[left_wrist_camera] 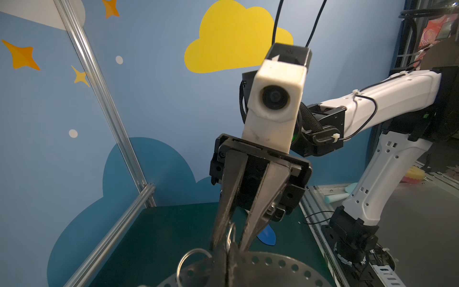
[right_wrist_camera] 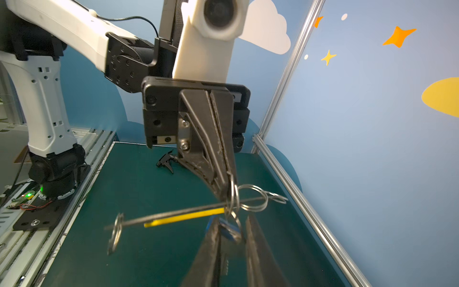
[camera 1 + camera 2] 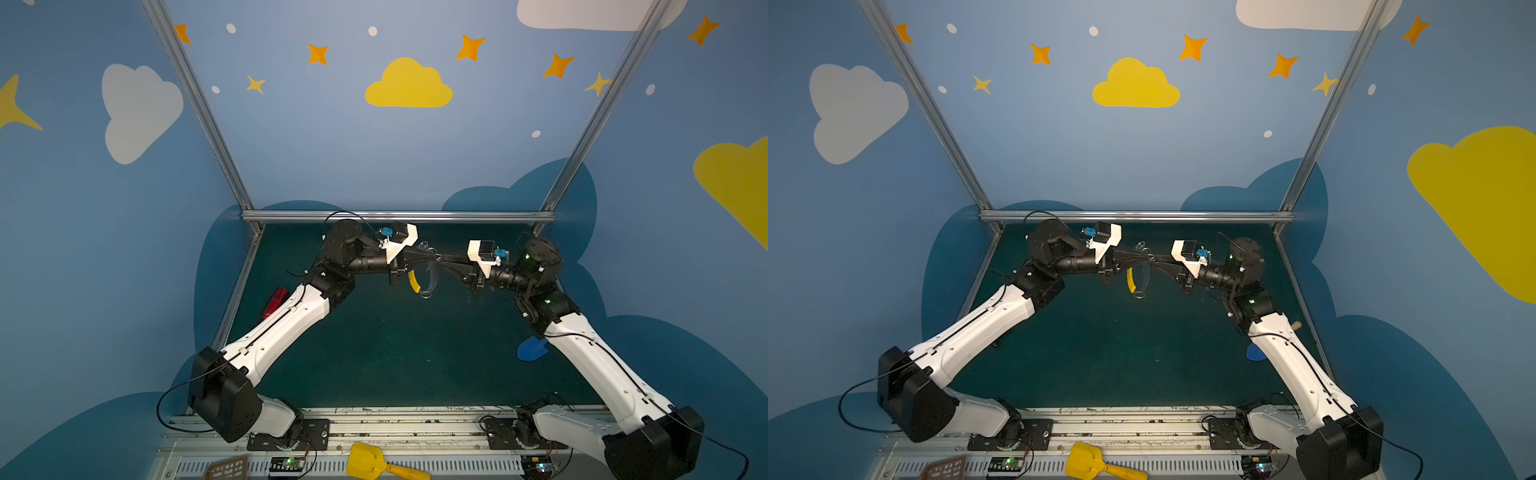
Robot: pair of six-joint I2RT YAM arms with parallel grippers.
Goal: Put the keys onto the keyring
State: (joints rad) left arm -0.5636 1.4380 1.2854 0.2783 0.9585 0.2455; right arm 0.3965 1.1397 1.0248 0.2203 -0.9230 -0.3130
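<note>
Both grippers meet tip to tip above the back of the green mat. My left gripper [image 3: 435,258] is shut on the keyring [image 2: 173,213], a thin grey hoop with a yellow arc [image 3: 412,283] that hangs below the tips. Small wire loops [image 2: 253,196] dangle from the hoop. The right wrist view shows the hoop edge-on, pinched in the left gripper [image 2: 227,196]. My right gripper [image 2: 232,220] has its jaws a little apart, with the keys [image 2: 227,231], a blue tag on a small ring, wedged between them right next to the hoop. The tag's ring [image 1: 231,232] sits between the right fingers.
A blue toy shovel [image 3: 532,348] lies on the mat under the right arm. A red object [image 3: 275,302] lies by the left arm and a black spray trigger [image 2: 166,161] behind it. A yellow shovel [image 3: 374,461] rests on the front rail. The metal back rail [image 3: 399,216] is close behind the grippers.
</note>
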